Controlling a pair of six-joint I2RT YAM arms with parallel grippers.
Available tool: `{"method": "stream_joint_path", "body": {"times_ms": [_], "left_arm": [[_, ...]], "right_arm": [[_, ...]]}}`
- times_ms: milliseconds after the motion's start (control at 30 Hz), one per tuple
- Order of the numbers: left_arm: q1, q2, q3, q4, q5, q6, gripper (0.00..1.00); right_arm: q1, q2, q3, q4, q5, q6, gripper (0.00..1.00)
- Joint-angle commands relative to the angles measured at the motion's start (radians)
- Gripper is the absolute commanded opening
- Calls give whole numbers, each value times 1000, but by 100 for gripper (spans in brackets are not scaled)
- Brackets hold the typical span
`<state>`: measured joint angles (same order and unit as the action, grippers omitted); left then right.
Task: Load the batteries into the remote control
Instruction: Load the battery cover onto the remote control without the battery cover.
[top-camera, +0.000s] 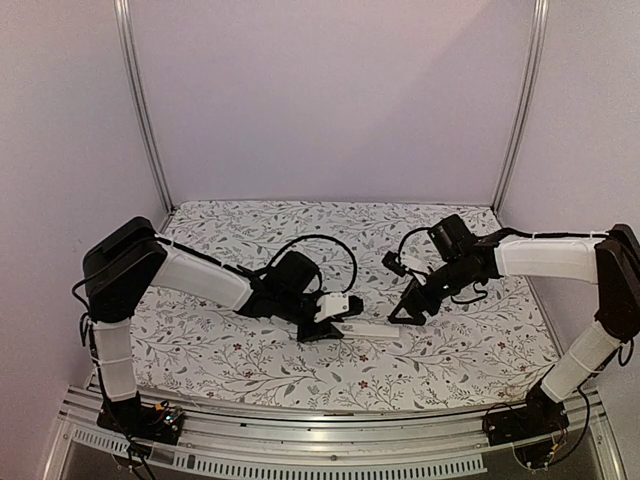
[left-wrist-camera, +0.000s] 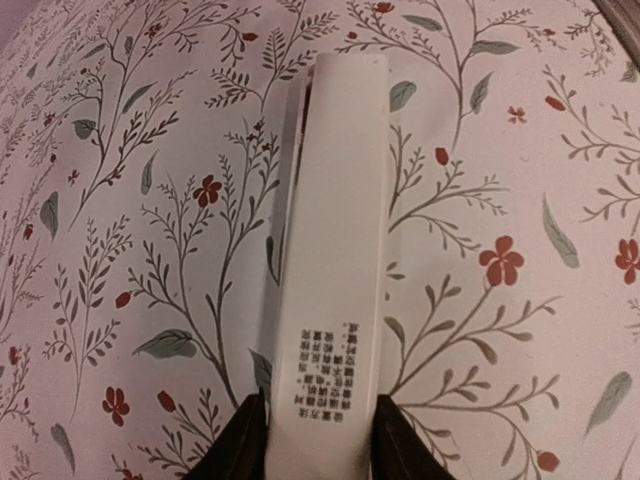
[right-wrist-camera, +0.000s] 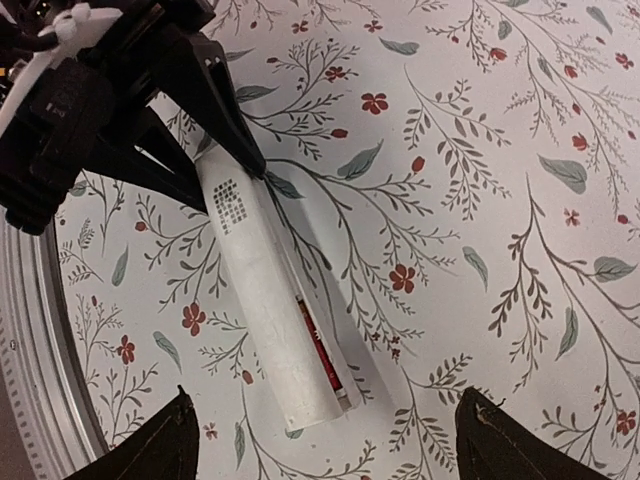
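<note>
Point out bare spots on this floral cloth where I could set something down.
The flower-patterned tablecloth is bare along the back wall, and the near strip between the slim white rectangular remote control and the metal front rail. The middle is crowded: the left gripper clamps the remote, the right gripper open over its other end.

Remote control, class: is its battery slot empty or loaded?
Loaded, at least partly: a red-orange battery lies in the open slot along the remote control. Whether a second one is in, cannot tell.
</note>
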<state>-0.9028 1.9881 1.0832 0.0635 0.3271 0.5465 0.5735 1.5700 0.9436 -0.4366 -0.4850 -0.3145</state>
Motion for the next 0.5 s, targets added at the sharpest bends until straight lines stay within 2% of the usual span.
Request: {"method": "stream_joint_path", "body": {"times_ms": [0, 133, 467], "left_arm": [[16, 10, -15, 14, 11, 1, 34], [23, 4, -27, 29, 24, -6, 34], [34, 7, -26, 41, 55, -15, 34]], "right_arm": [[31, 79, 51, 11, 56, -302, 88], [73, 139, 33, 35, 116, -428, 88], [119, 234, 19, 126, 210, -457, 87]]}}
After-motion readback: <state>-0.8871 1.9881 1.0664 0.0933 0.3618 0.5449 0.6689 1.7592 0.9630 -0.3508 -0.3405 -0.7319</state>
